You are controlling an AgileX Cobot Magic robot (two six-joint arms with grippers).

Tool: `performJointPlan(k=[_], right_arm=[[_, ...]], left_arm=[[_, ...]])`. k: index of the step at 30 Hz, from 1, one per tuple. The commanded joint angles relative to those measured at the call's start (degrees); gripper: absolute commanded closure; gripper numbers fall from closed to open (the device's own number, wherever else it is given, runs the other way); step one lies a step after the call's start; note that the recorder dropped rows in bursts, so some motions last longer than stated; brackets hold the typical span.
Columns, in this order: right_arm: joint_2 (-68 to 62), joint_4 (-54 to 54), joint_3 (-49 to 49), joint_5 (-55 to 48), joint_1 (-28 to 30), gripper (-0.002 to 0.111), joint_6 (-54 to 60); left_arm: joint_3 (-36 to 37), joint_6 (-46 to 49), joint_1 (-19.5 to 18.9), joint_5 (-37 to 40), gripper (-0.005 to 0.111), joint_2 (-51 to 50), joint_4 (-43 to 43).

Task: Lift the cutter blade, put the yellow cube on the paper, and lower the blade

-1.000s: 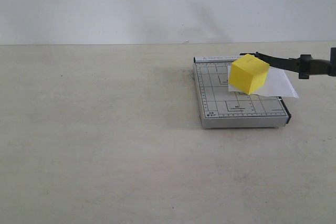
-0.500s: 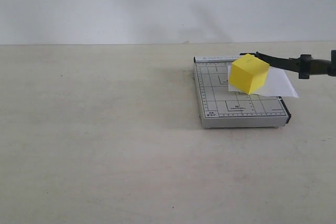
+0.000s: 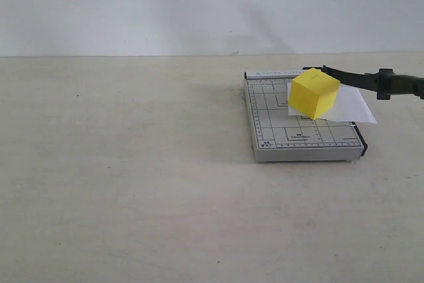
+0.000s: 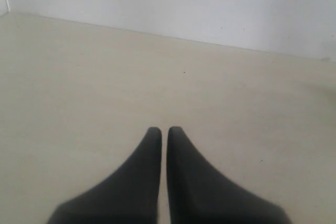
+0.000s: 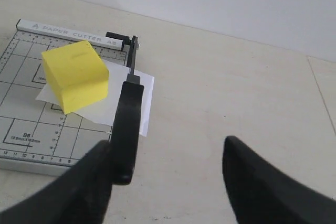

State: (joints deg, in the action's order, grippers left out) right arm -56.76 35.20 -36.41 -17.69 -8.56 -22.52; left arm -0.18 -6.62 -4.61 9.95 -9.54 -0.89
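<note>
The yellow cube (image 3: 314, 93) (image 5: 76, 77) sits on the white paper (image 3: 354, 107) (image 5: 126, 106), which lies on the grey gridded cutter board (image 3: 291, 138) (image 5: 31, 135) and sticks out past its blade edge. The cutter blade (image 3: 351, 77) slants up from its hinge beside the cube, and its thick black handle (image 3: 397, 85) (image 5: 127, 129) hangs off the board. My right gripper (image 5: 167, 144) is open; the handle rests against one of its fingers (image 5: 89, 182), with a wide gap to the other. The left gripper (image 4: 164, 129) is shut on nothing, over bare table. Neither gripper shows in the exterior view.
The board stands at the right of a pale tabletop (image 3: 132, 164). A white wall (image 3: 199, 4) runs along the table's far edge.
My right gripper has opened off the blade handle, and its dark tip has gone from the exterior view's right edge. Blade, cube and paper have not moved.
</note>
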Motion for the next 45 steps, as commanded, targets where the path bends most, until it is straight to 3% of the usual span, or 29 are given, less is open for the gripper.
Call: performJointPlan(k=[1, 5, 12, 18, 25, 33, 35, 40, 45], right_arm=[[-0.1, 0.4, -0.3, 1.1, 0.0, 0.044, 0.7], [-2.4, 0.4, -1.7, -1.1, 0.0, 0.044, -0.7], [-8.2, -6.1, -13.2, -12.5, 0.0, 0.044, -4.1], [-11.4, -23.3, -20.4, -17.7, 0.0, 0.044, 10.2], [-17.6, -26.6, -21.6, -24.2, 0.0, 0.044, 12.2], [-20.5, -27.2, -21.6, -22.5, 0.0, 0.044, 12.2], [-20.5, -27.2, -21.6, -21.9, 0.0, 0.049, 11.9], [-20.5, -27.2, -21.6, -21.5, 0.0, 0.080, 11.1], [-20.5, -27.2, -21.6, -21.4, 0.0, 0.092, 11.1]], left_arm=[[0.2, -2.4, -0.3, -1.0, 0.102, -0.1, -3.2], [0.2, -3.3, -0.3, -1.5, 0.102, -0.1, -3.2], [0.2, -3.3, -0.3, -1.8, 0.102, -0.1, -3.2], [0.2, -3.3, -0.3, -1.9, 0.102, -0.1, -3.2], [0.2, -3.3, -0.2, -1.9, 0.102, -0.1, -3.2], [0.2, -3.3, -0.2, -1.8, 0.102, -0.1, -3.2], [0.2, -3.3, -0.2, -1.8, 0.102, -0.1, -3.2], [0.2, -3.3, -0.2, -1.8, 0.102, -0.1, -3.2], [0.2, -2.8, -0.2, -1.8, 0.102, -0.1, -3.2]])
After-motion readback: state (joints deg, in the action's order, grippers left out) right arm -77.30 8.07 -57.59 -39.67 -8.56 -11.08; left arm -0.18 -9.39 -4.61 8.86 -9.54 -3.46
